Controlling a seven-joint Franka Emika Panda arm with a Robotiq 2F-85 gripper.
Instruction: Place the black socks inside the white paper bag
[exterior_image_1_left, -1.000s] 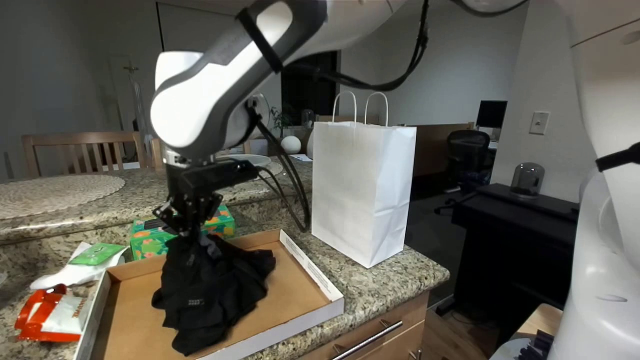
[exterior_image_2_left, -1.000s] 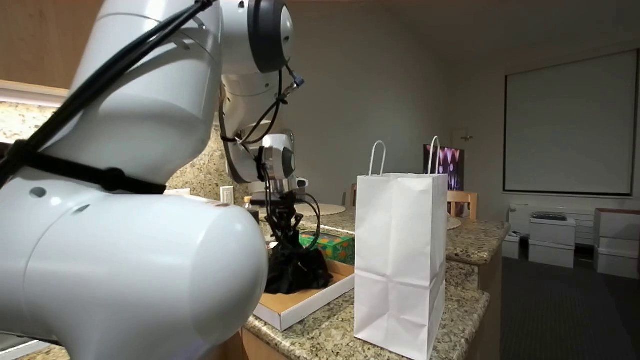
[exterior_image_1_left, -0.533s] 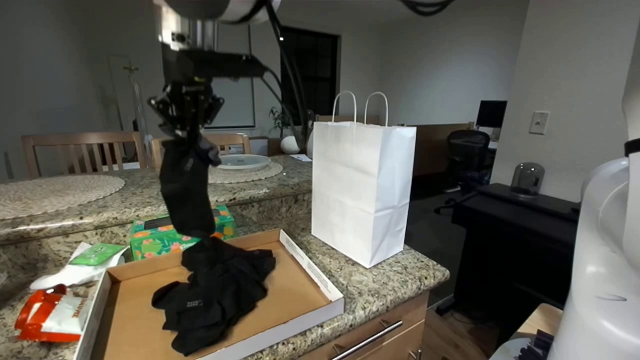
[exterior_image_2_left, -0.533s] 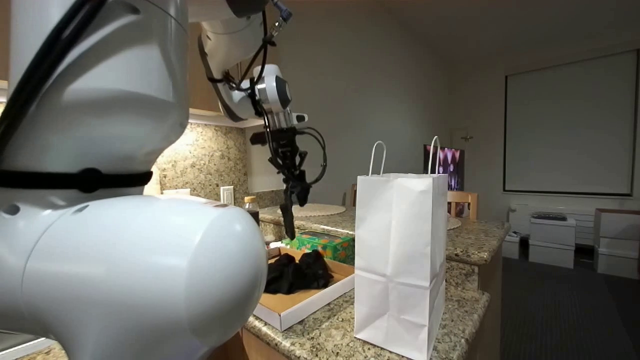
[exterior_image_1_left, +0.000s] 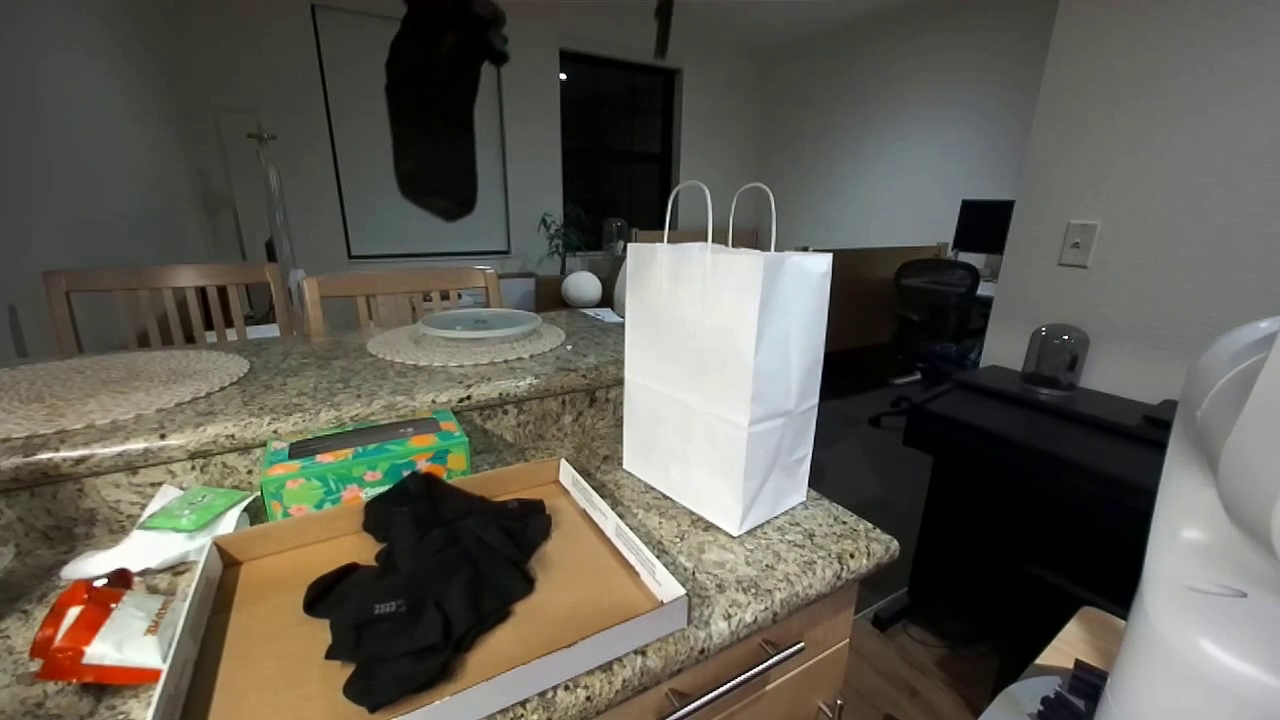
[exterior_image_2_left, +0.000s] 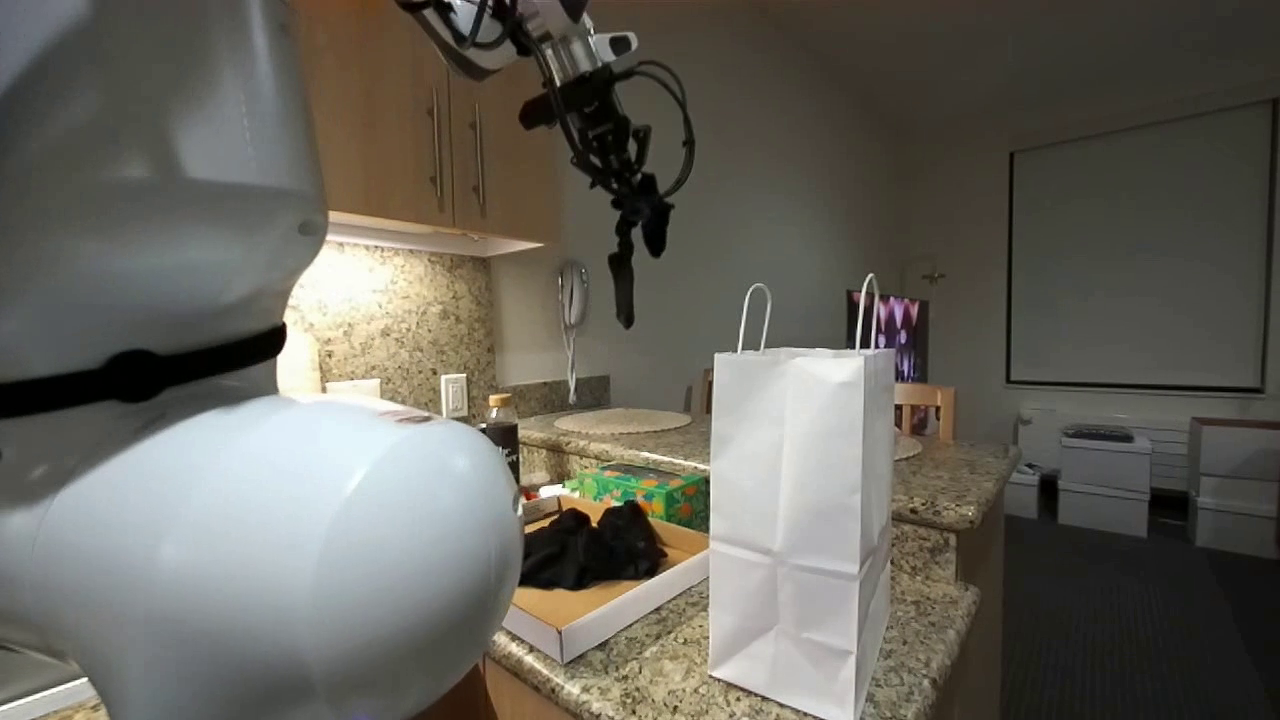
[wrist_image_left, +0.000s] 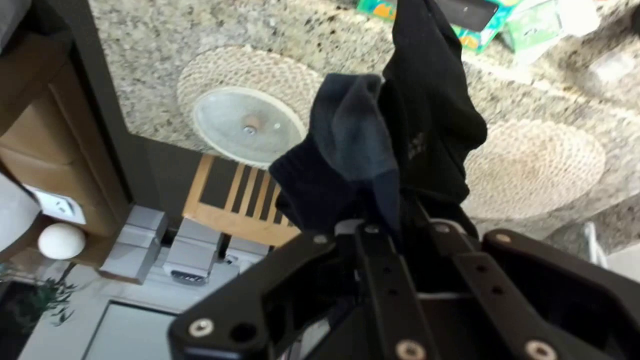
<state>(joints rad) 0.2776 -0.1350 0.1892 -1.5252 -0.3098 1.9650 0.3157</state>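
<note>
Lying near left in an exterior view, on a speckled granite counter (exterior_image_1_left: 720, 560), was a crinkled red-and-white plastic packet (exterior_image_1_left: 105, 632); farther back, a flat green packet (exterior_image_1_left: 197, 508) sat on a white sheet (exterior_image_1_left: 130, 555). Beyond, the raised ledge (exterior_image_1_left: 320, 380) carried a round beige woven placemat (exterior_image_1_left: 110, 385), with a slatted wooden chair (exterior_image_1_left: 160, 278) behind it.

Next right was a shallow open cardboard tray (exterior_image_1_left: 618, 530), brown inside, white outside, holding a rumpled pile of black fabric socks (exterior_image_1_left: 440, 590). They overlapped, so couldn't get a count. Green rectangular box with floral print (exterior_image_1_left: 340, 482) stood just beyond the tray.

Higher up hung the black gripper (wrist_image_left: 400, 227). Wrist view had its jaws almost together, pinching a limp black fabric sock (exterior_image_1_left: 430, 120), with dark grey fabric (wrist_image_left: 357, 137) bunched next to it; couldn't tell if that was one sock or two. In both exterior views it dangled left of a tall rectangular white paper bag (exterior_image_1_left: 690, 370) with two loop handles, apart from it, lower tip higher in view than the bag's rim.

Bag stood upright on the counter, right of the tray and apart from it; its interior was hidden. Far right, a clear glass dome (exterior_image_1_left: 1055, 360) sat on black furniture (exterior_image_1_left: 1050, 500); white robot arm (exterior_image_1_left: 1190, 600) filled the near right.
</note>
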